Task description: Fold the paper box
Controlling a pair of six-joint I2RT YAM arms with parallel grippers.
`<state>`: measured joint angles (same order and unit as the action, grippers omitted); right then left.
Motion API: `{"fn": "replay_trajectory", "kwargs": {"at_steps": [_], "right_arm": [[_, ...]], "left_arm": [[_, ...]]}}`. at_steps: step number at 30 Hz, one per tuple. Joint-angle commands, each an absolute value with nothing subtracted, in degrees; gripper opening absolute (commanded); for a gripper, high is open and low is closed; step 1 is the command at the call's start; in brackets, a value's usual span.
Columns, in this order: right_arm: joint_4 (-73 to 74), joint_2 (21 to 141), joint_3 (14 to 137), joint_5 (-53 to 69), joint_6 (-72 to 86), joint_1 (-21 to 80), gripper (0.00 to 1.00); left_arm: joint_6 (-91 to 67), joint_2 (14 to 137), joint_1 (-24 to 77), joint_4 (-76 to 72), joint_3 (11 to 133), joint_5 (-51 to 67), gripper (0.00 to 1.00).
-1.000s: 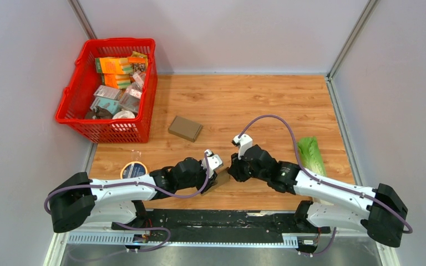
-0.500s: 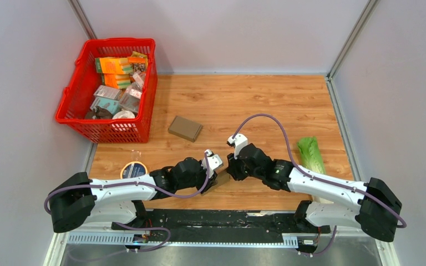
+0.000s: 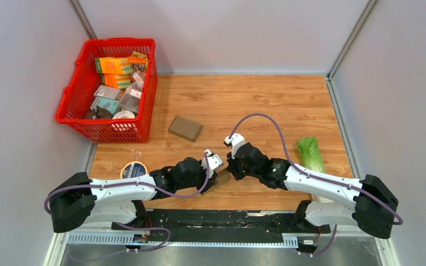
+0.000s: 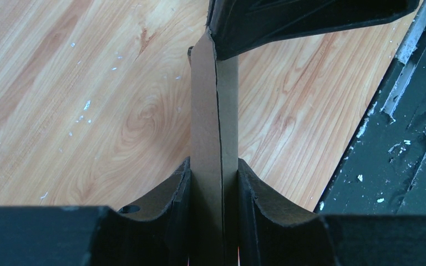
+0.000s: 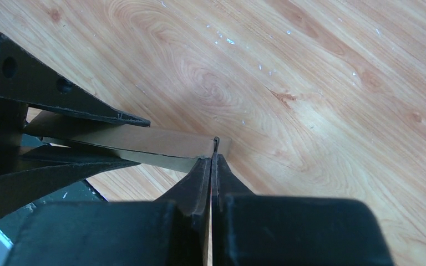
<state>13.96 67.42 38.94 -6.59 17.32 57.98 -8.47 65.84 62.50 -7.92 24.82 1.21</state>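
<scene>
Left gripper [image 4: 212,165] is clamped on the flat brown cardboard paper box [image 4: 205,100], holding it edge-up over the wooden tabletop [image 4: 61,111], close to the near edge and between the two arms. Right gripper [image 5: 212,159] has its fingers pressed together at the box's far end (whether a thin flap sits between them, I cannot tell). Farther back are a red plastic basket [image 3: 72,105] and a small closed brown carton [image 3: 185,128].

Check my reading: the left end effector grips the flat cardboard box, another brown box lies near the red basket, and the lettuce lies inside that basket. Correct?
Only the lettuce is wrong: it lies on the table at the right, far from the red basket, as the top external view shows. The rest holds.
</scene>
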Motion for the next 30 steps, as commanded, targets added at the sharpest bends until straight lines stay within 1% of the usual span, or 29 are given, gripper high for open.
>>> {"fn": "replay_trajectory", "kwargs": {"at_steps": [1,6,7,8,9,13,17,21,24,30], "right_arm": [[12.04,66.89,41.22,-9.67,14.68,57.75,0.00],[11.60,67.58,41.04,-6.95,14.59,57.83,0.00],[12.38,67.67,41.22,-6.77,14.76,57.75,0.04],[13.09,67.68,42.00,-6.94,15.72,57.74,0.11],[13.70,66.98,42.36,-7.03,15.91,57.74,0.24],[15.91,63.02,43.42,-6.41,17.05,57.66,0.29],[15.47,62.57,43.15,-5.63,16.52,57.04,0.28],[14.94,64.42,43.51,-4.83,16.44,56.95,0.24],[14.24,64.69,43.07,-4.57,16.26,56.78,0.22],[13.62,64.78,41.84,-3.52,16.08,56.86,0.22]], "left_arm": [[-7.73,66.71,62.67,-4.13,25.22,2.81,0.06],[-7.73,66.53,62.75,-4.04,25.22,2.64,0.06],[-7.73,66.45,62.75,-4.04,25.22,2.64,0.07],[-7.73,66.45,62.75,-3.87,25.22,2.55,0.06],[-7.73,66.45,62.67,-3.78,25.31,2.64,0.07],[-7.82,66.27,62.75,-3.78,25.05,2.64,0.07],[-7.82,66.18,62.75,-3.87,25.05,2.72,0.07],[-7.91,66.27,62.75,-3.78,25.22,2.81,0.07],[-7.82,66.18,62.67,-3.69,25.40,2.81,0.07],[-7.65,66.53,62.75,-3.60,25.57,2.99,0.07]]}}
